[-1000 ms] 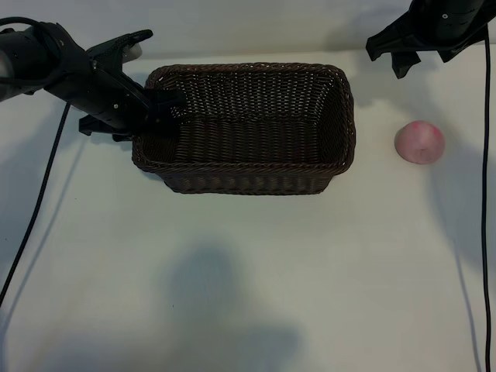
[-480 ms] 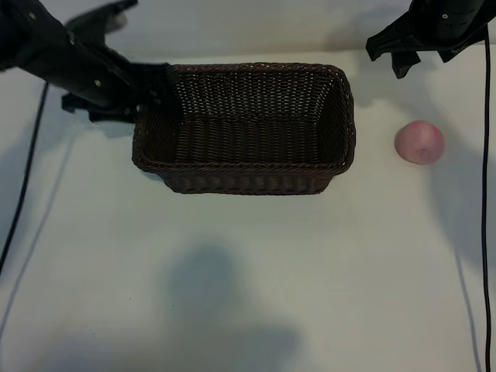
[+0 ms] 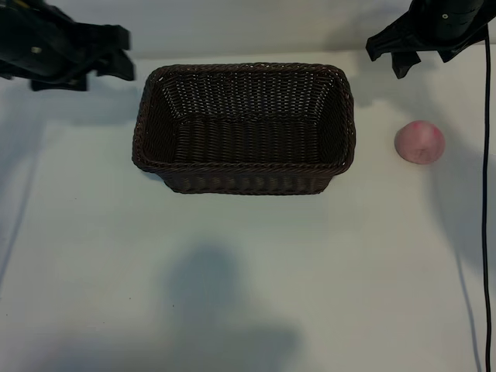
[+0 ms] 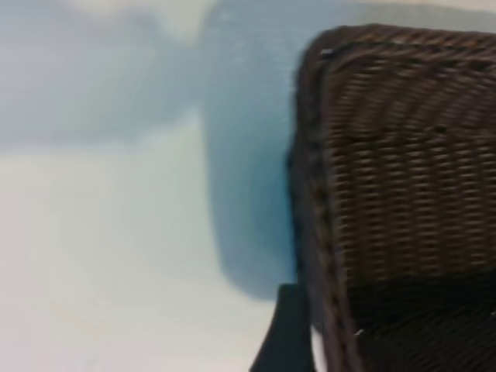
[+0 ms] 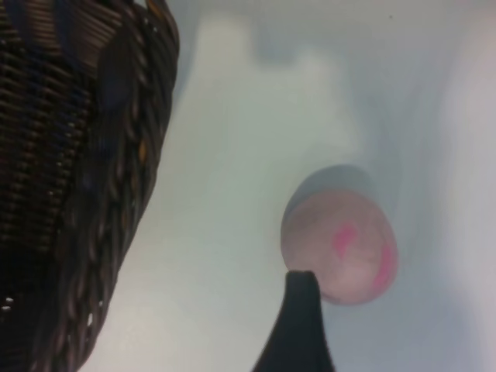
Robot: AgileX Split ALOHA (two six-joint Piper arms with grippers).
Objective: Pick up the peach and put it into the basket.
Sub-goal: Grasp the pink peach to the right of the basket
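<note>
A small round pale pink peach with a deeper pink-red blush lies on the white table, well apart from the right-hand end of a large rectangular dark brown woven wicker basket with a braided rim, which stands with nothing in it near the middle of the tabletop. The black right gripper hangs at the top right corner of the exterior view, above and behind the peach and clear of it; the fruit sits nearer the camera than the gripper, a little to the right of its fingers. From the right wrist camera, a single dark fingertip shows just in front of the peach, with the basket wall off to one side; the jaws stand wide apart, grip nothing and touch nothing. The black left gripper is at the top left corner of the exterior view, beyond the basket's left end and apart from its rim, with nothing visibly held; its jaws are spread wide. The left wrist camera shows a corner of the basket and a sliver of one dark finger beside the wicker, over the pale table.
</note>
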